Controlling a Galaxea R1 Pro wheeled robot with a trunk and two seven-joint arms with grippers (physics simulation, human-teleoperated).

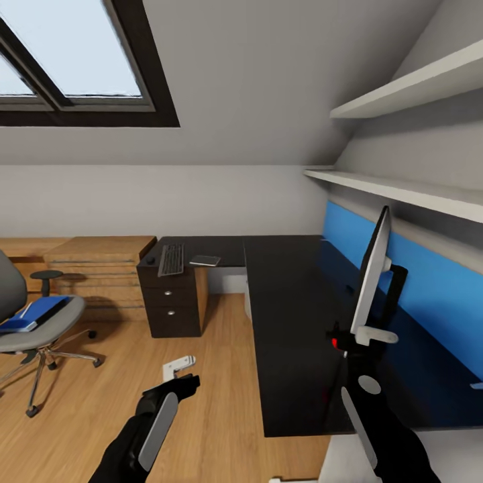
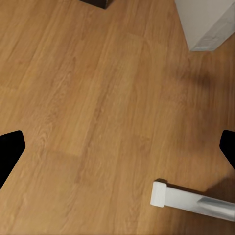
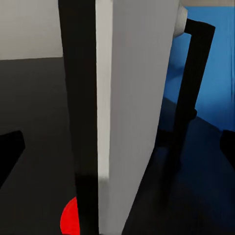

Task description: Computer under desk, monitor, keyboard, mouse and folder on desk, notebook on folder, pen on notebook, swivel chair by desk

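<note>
The monitor [image 1: 371,278] stands on the black desk [image 1: 295,322], seen edge-on in front of a blue wall panel. My right gripper [image 1: 350,343] is at its lower edge, open, and the monitor's thin edge [image 3: 115,107] stands between the spread fingers [image 3: 10,152]. A small red thing [image 3: 71,218] sits by its base. The keyboard [image 1: 171,259], a small dark mouse [image 1: 150,260] and a grey notebook [image 1: 204,260] lie on the desk's far wing. A blue folder [image 1: 33,314] lies on the swivel chair [image 1: 40,332] at left. My left gripper [image 1: 181,386] hangs open over the floor.
A dark drawer unit [image 1: 171,302] stands under the far wing, with wooden drawers [image 1: 100,268] beside it. A white bracket-like piece [image 2: 191,200] lies on the wooden floor [image 2: 88,107] and a white box [image 2: 208,24] stands nearby. Shelves [image 1: 402,188] run above the desk.
</note>
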